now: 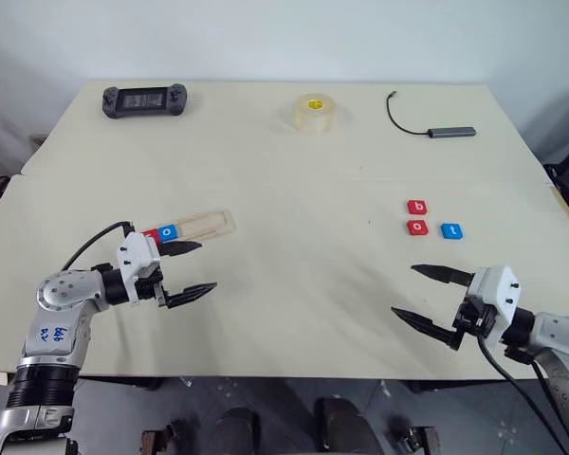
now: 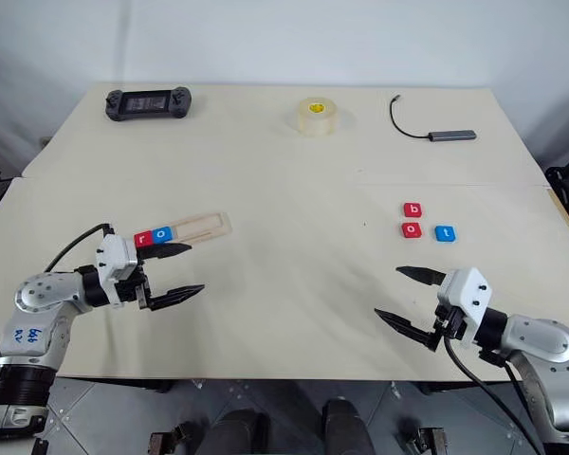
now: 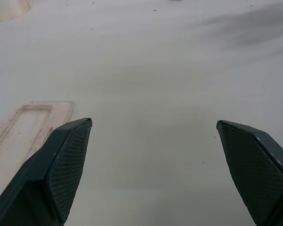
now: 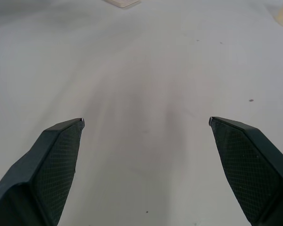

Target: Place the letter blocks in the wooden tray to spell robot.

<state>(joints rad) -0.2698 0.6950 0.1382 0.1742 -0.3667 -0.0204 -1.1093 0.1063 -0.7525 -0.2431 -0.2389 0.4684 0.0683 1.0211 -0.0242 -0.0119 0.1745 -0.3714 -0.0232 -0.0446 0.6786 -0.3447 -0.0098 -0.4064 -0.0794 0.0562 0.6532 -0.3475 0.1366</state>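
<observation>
Both grippers are hovering spread wide and gripping nothing: the left gripper [image 1: 192, 271] is hanging just beside the near end of the wooden tray [image 1: 211, 224], the right gripper [image 1: 427, 296] over bare table [image 1: 294, 275] near its front edge. Red r block [image 2: 143, 238] and blue o block [image 2: 163, 233] are sitting in the tray's near end. Red b block [image 1: 416, 207], red o block [image 1: 416, 227] and blue t block [image 1: 451, 230] are lying grouped together on the table's right side, well apart from the tray.

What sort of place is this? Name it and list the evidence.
Probably a robot test bench in a lab or workshop, not a home. A plain pale table against a bare wall holds a handheld controller, a cabled adapter and a tape roll, plus staged letter blocks.
</observation>
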